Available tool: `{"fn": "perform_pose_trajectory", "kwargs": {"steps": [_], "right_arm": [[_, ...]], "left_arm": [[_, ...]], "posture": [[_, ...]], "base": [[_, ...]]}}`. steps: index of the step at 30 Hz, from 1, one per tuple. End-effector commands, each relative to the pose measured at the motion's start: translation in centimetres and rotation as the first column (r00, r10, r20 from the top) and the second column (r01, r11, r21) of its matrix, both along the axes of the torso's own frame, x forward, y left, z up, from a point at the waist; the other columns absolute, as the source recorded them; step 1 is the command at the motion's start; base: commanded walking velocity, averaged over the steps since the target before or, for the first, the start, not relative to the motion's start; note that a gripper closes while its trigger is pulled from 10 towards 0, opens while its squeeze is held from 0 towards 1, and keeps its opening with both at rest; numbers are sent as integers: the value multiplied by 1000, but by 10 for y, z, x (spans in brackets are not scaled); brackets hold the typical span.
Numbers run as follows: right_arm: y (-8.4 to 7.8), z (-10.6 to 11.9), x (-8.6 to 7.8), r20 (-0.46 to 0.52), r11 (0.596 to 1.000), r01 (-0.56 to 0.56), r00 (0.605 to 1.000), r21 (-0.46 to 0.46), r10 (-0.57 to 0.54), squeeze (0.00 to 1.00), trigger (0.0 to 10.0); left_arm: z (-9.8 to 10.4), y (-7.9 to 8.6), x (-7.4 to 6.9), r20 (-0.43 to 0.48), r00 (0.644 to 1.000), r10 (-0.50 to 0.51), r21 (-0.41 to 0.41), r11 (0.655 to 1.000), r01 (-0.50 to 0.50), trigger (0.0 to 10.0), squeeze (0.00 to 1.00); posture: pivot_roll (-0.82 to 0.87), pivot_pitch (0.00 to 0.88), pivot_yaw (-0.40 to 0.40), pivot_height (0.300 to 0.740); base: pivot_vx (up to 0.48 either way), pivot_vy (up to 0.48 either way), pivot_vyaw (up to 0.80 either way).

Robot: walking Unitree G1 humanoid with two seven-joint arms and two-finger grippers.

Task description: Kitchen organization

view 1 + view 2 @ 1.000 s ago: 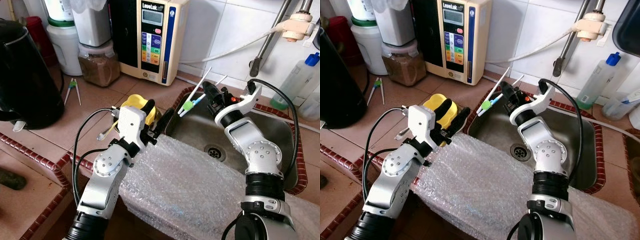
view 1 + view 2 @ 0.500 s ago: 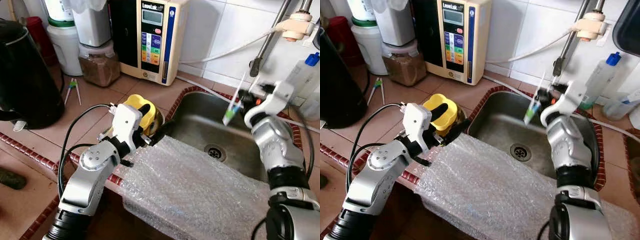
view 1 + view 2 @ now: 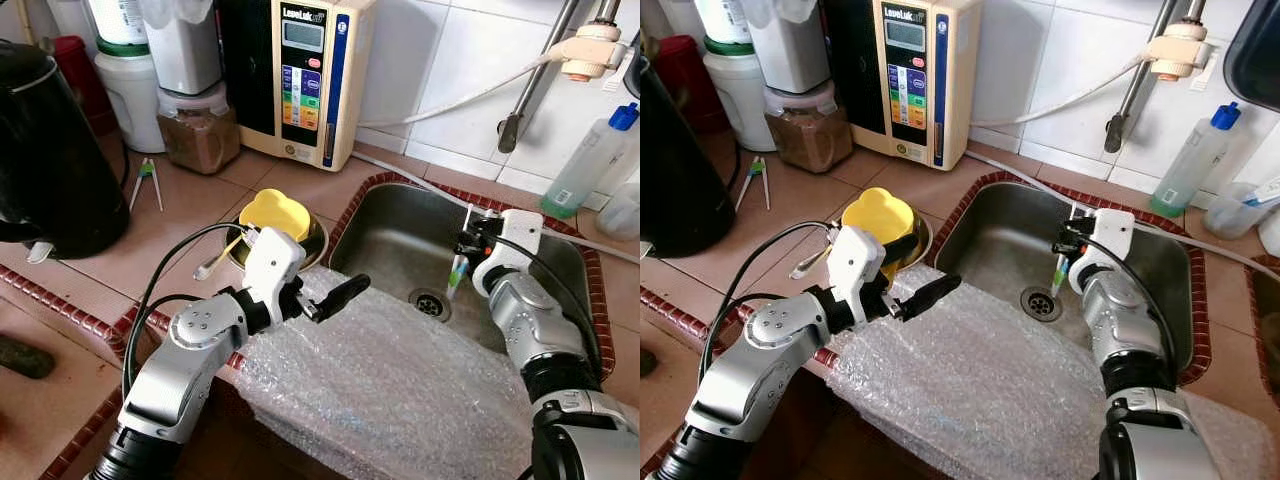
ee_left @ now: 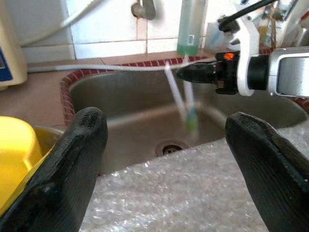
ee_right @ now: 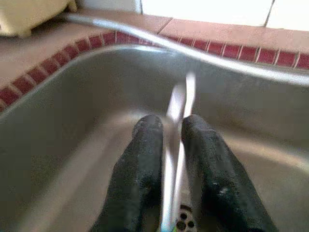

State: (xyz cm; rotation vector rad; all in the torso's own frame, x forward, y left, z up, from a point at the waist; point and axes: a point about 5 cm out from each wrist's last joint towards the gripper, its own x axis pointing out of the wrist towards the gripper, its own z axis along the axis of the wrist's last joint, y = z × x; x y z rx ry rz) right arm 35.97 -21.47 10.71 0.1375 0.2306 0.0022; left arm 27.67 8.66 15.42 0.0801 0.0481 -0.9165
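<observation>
My right tool [image 3: 462, 243] is closed on two thin white sticks, which look like chopsticks joined by a green and blue clip, and it holds them nearly upright over the steel sink [image 3: 395, 228], just above the drain [image 3: 428, 303]. They are blurred, so I cannot tell exactly what they are. My left tool [image 4: 159, 159] is open and holds nothing; it hovers over the bubble wrap [image 3: 390, 390] that hangs across the front edge of the surface [image 3: 190, 210], near the yellow cup [image 3: 274, 214] in its small metal bowl.

I judge that the sticks are very light, stiff and smooth, perhaps wet, so they can slide or turn between my fingers [image 5: 145, 159]. I grip them around the middle of the sticks, both together. A grip closer to the clip would probably control them better.
</observation>
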Motion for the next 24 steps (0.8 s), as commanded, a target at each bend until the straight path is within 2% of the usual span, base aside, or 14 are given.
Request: {"fn": "perform_pose_trajectory", "kwargs": {"steps": [1,9,21,22,23,24], "right_arm": [[3,-5,-1,-30,999,-20,999,-30,19,1000,10000],[10,-12,-3,-39,998,-54,998,-40,53,1000,10000],[29,-1,-3,29,990,-135,991,35,134,1000,10000],[32,2,-4,43,988,-148,988,43,146,627,10000],[33,3,-6,39,988,-153,988,11,153,47,10000],[33,3,-6,35,987,-160,986,-6,160,0,10000]], "left_arm": [[2,-5,-4,4,1000,-29,6,1000,29,10000,1000],[-3,-7,-10,-7,1000,-20,9,1000,20,10000,1000],[-2,-4,-9,0,1000,10,11,1000,-10,10000,1000],[-3,-3,-9,0,1000,10,16,1000,-10,10000,1000],[-4,-2,-9,-1,1000,11,18,1000,-11,10000,1000],[-4,-2,-9,-2,1000,12,18,1000,-11,10000,1000]], "posture": [[51,0,-29,740],[68,0,-36,740],[64,0,-37,740],[60,0,-36,740],[57,0,-36,740],[57,0,-36,740]], "base": [[0,0,0],[0,0,0],[0,0,0],[0,0,0],[0,0,0],[0,0,0]]}}
